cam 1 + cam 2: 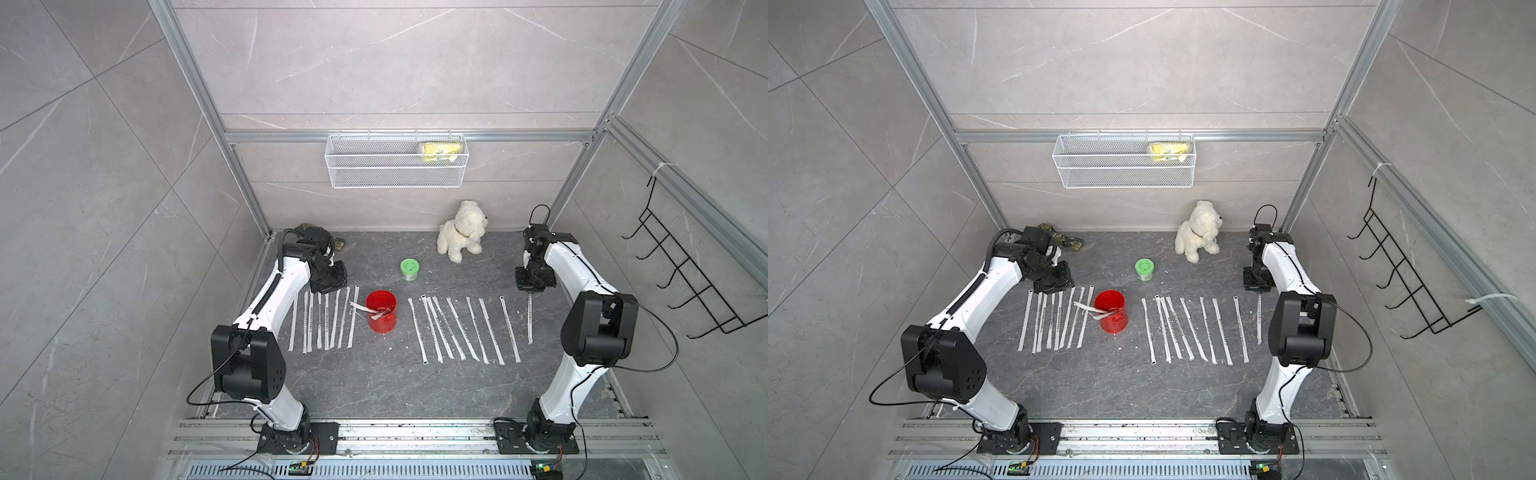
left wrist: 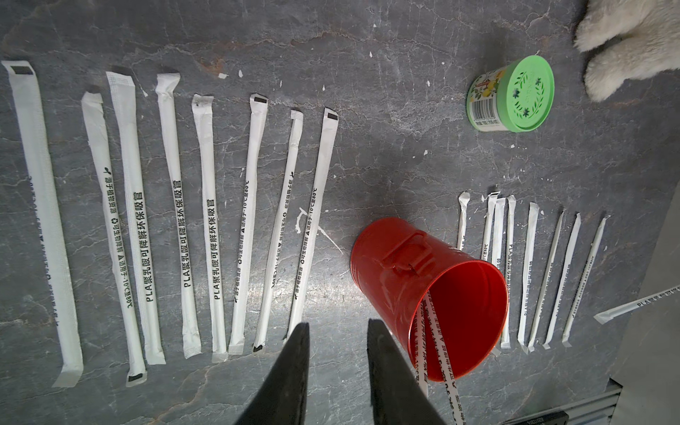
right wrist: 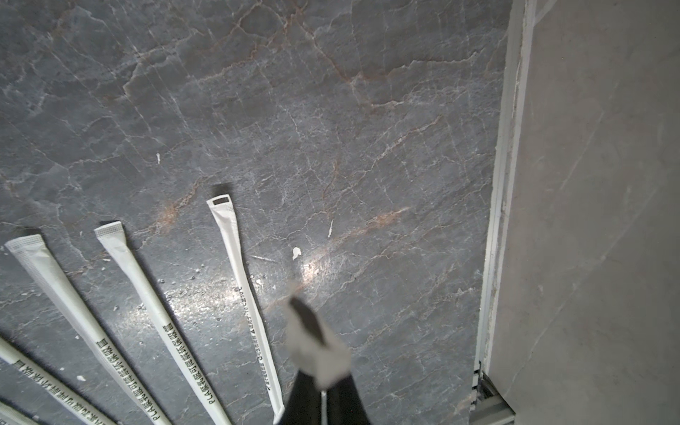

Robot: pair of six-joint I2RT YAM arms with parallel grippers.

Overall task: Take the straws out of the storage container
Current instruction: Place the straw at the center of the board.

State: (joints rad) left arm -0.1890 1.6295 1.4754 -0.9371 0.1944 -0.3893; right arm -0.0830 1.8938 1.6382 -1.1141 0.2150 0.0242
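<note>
Inside the red can (image 2: 390, 272), two straws (image 2: 440, 342) lean, ends cut off; left gripper (image 2: 337, 323) half-open, empty; right gripper (image 3: 323, 386) pinches one blurred straw (image 3: 312, 342)

White arm shells (image 1: 577, 266), black joint housings (image 1: 245, 361), black cables (image 1: 282, 245); seemingly bolted base plates (image 1: 328, 432)

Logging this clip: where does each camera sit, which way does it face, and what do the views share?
Both top views: high over the arms' bases, looking down toward the back wall at the whole table; left arm and right arm show.
Left wrist: raised above the left row of straws, looking down past the open left tool at the red can.
Right wrist: close over the table's right part; the right tool, shut on a straw, shows.
Shared: red can and green-lidded jar show in left wrist and top views.
</note>
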